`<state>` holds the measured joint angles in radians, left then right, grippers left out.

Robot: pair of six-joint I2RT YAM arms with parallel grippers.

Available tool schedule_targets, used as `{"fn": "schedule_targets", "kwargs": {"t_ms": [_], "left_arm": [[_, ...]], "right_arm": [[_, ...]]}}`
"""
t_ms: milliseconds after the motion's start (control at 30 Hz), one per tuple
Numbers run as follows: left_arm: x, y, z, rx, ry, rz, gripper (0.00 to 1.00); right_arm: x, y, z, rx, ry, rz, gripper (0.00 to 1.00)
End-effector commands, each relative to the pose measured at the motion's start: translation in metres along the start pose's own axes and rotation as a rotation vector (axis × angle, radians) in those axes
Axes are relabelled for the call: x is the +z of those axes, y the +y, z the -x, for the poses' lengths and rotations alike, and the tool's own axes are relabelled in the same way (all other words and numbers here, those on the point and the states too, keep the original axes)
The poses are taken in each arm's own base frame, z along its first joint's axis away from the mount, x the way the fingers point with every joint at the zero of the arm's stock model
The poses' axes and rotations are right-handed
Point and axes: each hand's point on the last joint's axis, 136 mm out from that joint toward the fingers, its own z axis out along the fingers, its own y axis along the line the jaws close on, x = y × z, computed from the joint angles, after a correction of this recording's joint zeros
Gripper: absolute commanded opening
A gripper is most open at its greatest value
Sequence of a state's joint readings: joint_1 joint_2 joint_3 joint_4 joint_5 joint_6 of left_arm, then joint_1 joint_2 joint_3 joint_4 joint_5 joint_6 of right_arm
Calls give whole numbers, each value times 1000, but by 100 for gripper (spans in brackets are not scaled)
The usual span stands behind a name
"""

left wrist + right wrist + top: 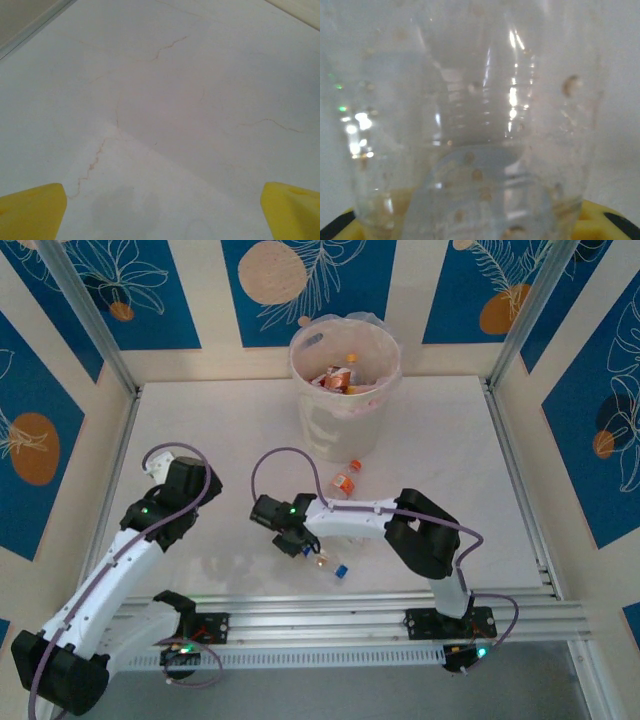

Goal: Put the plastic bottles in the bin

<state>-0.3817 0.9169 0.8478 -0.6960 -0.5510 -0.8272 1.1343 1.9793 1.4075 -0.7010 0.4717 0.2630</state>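
Clear bottle (480, 115) inside closing right pincer (303, 550); left pincer (162, 212) spread wide above table (160, 75)

The bin (340, 430) stands far-centre on the table (220, 440), bottles (338, 375) in it; one loose bottle lies just before it

Clear plastic bottle (480, 125), droplets inside and yellowish residue at lower left, seated between yellow fingertips (594, 221) at the lower edge.
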Motion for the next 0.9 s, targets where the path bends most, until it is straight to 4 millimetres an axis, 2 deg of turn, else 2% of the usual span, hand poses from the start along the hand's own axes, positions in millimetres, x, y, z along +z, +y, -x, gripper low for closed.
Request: {"fn": "schedule_targets", "kwargs": {"t_ms": [0,133,267,433,667,867], "left_arm": [[-6,1,10,3,-17,-7,99],[-6,2,9,3,-13,-2,100],[-6,2,9,-3,-11,-2,100],[-4,1,7,-11,-9,-8,100],[-2,-6,5,-6,8,-37,100],[0,-16,2,-3,26,-77,100]], "right_arm": [[-32,-1,17,10,-63,31,38],[-68,-9,34,35,-145,49,38],[-110,-30,54,83,-252,51,38],[-166,-66,89,132,-430,29,38],[-253,-122,149,122,-736,-86,40],[-312,-164,195,91,-913,-177,40]]}}
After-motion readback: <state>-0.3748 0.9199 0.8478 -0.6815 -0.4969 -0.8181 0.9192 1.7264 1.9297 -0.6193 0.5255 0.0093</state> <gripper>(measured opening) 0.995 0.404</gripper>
